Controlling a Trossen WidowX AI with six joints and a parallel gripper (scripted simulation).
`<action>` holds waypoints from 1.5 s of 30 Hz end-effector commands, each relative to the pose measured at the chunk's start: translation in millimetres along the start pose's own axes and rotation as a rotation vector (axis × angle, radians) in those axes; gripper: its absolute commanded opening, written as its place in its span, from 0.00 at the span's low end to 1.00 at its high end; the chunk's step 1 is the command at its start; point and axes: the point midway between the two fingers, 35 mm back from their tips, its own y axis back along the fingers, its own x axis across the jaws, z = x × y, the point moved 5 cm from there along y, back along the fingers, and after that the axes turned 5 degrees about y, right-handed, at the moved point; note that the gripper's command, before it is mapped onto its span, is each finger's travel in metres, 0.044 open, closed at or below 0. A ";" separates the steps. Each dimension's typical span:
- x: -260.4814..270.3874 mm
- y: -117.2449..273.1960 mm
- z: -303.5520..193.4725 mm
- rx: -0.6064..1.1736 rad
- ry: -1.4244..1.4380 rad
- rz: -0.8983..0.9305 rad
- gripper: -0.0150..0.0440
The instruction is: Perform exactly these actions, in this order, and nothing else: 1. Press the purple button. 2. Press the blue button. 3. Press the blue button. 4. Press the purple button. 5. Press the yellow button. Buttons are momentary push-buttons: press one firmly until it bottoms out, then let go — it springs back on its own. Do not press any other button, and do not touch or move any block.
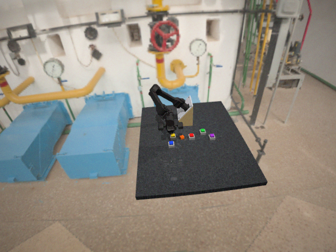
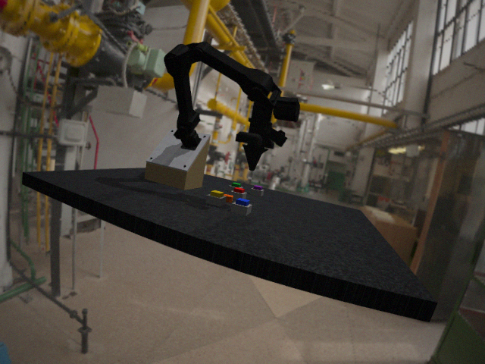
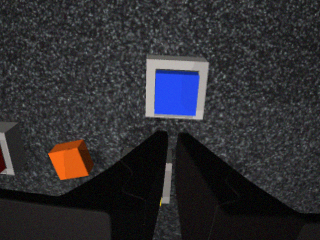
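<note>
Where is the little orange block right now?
In the top view the orange block sits on the dark table, between the yellow button and the red button.
</note>
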 end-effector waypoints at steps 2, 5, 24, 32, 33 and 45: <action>-4.6 -1.1 -6.8 0.009 0.035 -0.008 0.29; -4.5 -3.7 -6.5 0.009 0.035 -0.008 0.29; -5.6 -78.1 -7.3 0.010 0.035 -0.010 0.29; -5.9 -91.2 -7.7 0.010 0.035 -0.011 0.29; -5.9 -92.8 -7.9 0.010 0.035 -0.012 0.29; -6.0 -95.2 -8.0 0.010 0.035 -0.012 0.29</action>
